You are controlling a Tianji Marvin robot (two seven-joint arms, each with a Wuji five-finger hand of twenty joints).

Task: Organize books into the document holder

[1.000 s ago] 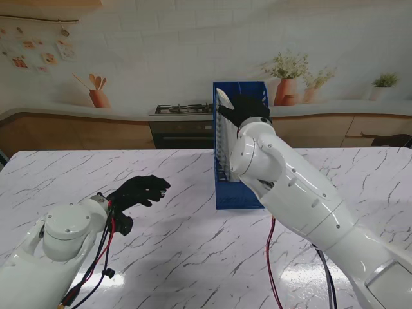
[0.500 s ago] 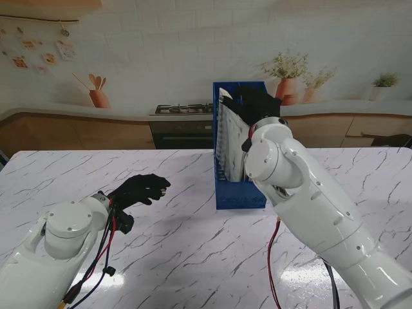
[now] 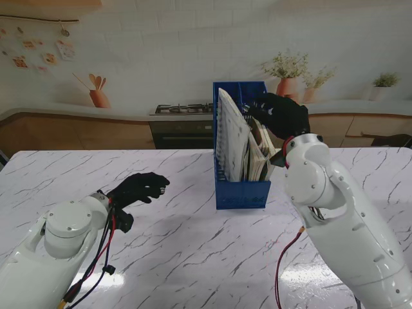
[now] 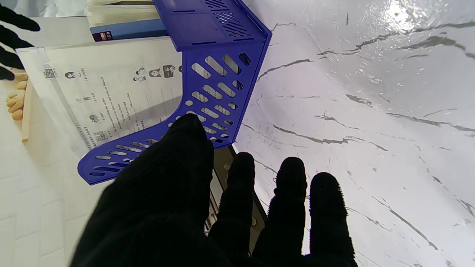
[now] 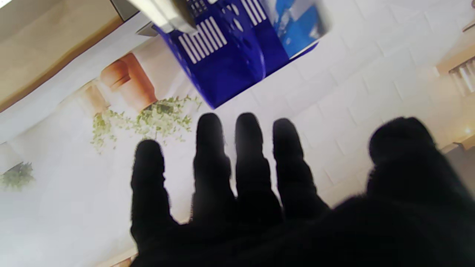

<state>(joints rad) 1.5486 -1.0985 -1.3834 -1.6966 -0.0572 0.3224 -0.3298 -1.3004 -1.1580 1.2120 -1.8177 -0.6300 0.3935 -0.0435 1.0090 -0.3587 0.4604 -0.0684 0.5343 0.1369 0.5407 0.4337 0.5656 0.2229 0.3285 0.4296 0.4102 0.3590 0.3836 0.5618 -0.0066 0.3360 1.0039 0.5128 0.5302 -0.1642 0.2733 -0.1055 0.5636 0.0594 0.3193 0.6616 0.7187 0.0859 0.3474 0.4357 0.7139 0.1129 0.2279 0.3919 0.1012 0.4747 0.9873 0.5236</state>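
Hovering at the top edge of the blue document holder (image 3: 241, 187), the right hand (image 3: 278, 114) sits at roughly 1 o'clock from the holder's front lip in the stand view, up by the books' top corners. Right wrist view shows four fingers spread and straight, thumb apart, nothing in the palm: open, empty. Whether a fingertip touches the nearest book cannot be told.

Books (image 3: 241, 145) stand inside the holder, long axis upright but fanned, the pale leftmost one tilted toward 11 o'clock, the others leaning toward 1 o'clock against the right side. Holder's long axis runs 12-to-6, away from me, open top up, resting on the marble table (image 3: 161, 257).

Left hand (image 3: 138, 190) is low at about 8 o'clock from the holder, well apart from it, fingers loosely curled and pointing at the holder's side; left wrist view shows fingers apart, holding nothing. Right hand is clearly the nearer one. No loose book visible on the table, so the task looks nearly done; likely remaining move is withdrawing the right hand toward 3 o'clock, leaving the books fanned.

Writing: the pale book's cover in the left wrist view (image 4: 107, 89) carries small cartoon faces, printed lines and a QR-like square, too small to read. A blue spine beside it has a dark label, unreadable.
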